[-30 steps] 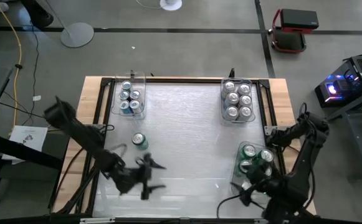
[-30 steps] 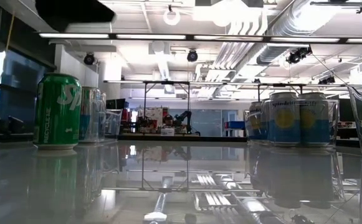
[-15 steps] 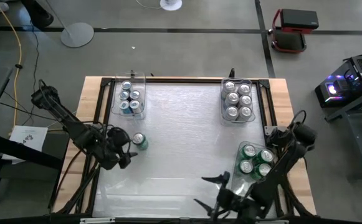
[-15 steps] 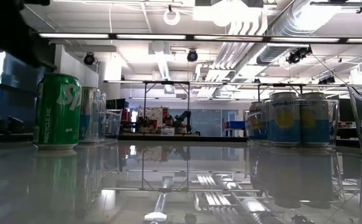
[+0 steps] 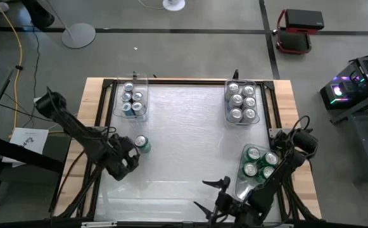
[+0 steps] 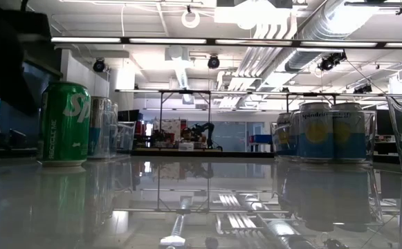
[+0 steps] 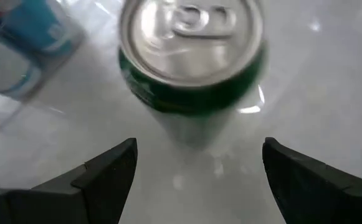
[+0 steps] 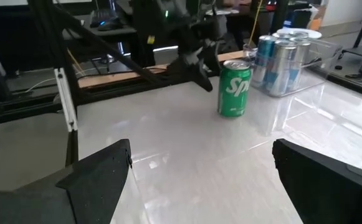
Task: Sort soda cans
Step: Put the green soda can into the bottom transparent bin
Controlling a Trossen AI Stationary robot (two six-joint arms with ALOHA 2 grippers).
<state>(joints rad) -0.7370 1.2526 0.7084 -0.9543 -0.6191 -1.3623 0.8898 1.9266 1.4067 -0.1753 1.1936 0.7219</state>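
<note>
**Q:** Describe the work surface and its surroundings.

**A:** A white bench (image 5: 184,139) with a wooden border stands on a grey concrete floor. In the low view, a workshop with ceiling lights and ducting lies behind it. Three clear bins sit on the bench: a left bin (image 5: 133,99) in the upper left of the high view, a right bin (image 5: 241,101) in the upper right, and a near bin (image 5: 258,166) in the lower right.

**Q:** Where are the soda cans?

**A:** The blue cans (image 5: 132,98) fill the left bin. The silver-sided cans (image 5: 242,101) fill the right bin. The green cans (image 5: 260,163) stand in the near bin. One loose green can (image 5: 142,144) stands upright on the bare bench, left of centre, below the left bin.

**Q:** State the condition of the left hand.

**A:** The left hand (image 5: 125,161) sits just beside the loose can, at its lower left. In the left wrist view the two fingers (image 7: 109,177) are spread wide, with the can top ahead of the gap. Nothing is gripped.

**Q:** And the right hand?

**A:** The right hand (image 5: 210,195) is at the bottom centre of the high view, left of the near bin. Its fingers are spread wide and empty.
</note>
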